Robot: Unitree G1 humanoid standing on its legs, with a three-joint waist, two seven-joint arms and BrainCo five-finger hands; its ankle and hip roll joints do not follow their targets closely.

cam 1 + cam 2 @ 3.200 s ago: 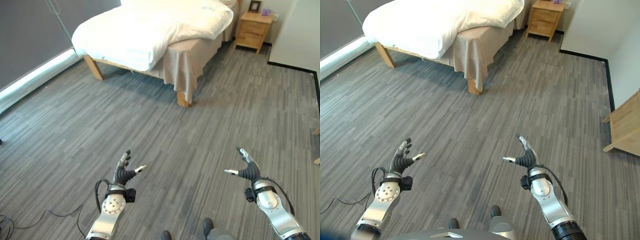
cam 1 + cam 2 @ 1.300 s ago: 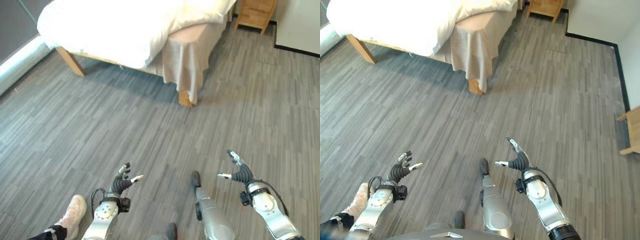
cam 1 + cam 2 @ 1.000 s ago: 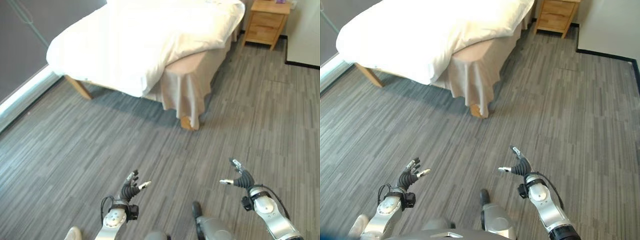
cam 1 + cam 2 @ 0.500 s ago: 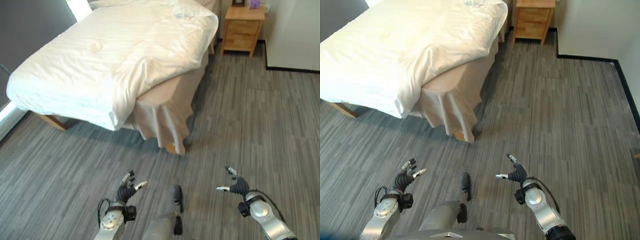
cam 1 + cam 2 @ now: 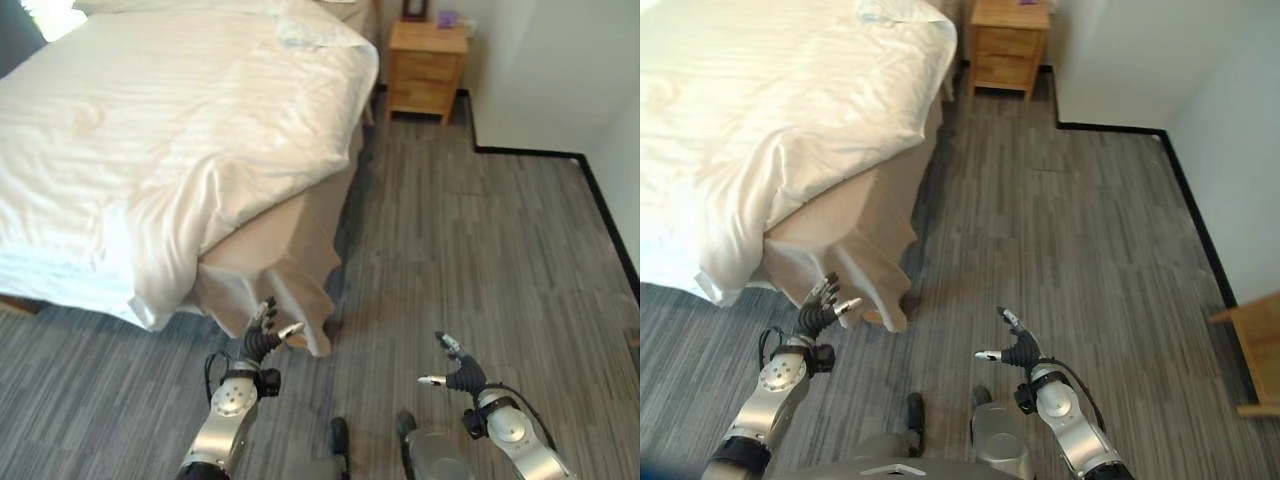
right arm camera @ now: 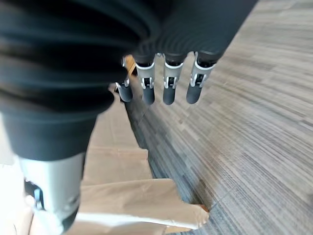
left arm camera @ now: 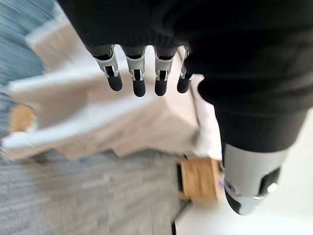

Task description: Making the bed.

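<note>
**Both hands empty, near the foot corner of the bed**

Left hand [image 5: 262, 339] hangs low at my left with its silver, dark-tipped fingers spread and relaxed, thumb out to the side, holding nothing. From the head cameras it sits just in front of the draped corner of the bed [image 5: 180, 150], and I cannot tell whether a fingertip touches the cloth. My right hand [image 5: 457, 373] is well apart to the right over bare floor [image 5: 480, 240], its fingers likewise loose and splayed, also empty; in its own wrist view the fingers [image 6: 169, 83] hang straight in a row.

On the bed, a white duvet [image 5: 150, 130] with faint woven stripes covers the mattress, smooth across the far stretch and slumped in soft folds where it spills over the near right corner. Below it a beige sheet [image 5: 275, 265] falls in a limp, pointed drape almost to the floor. A crumpled pale patch of fabric [image 5: 310, 35] lies at the far right end.

Past the bed, against the far wall, stands a boxy light-wood nightstand [image 5: 428, 68] with drawer fronts. Narrow grey planks with a streaked grain make up the floor, edged by a black skirting strip [image 5: 600, 215] along the white wall on the right.
</note>
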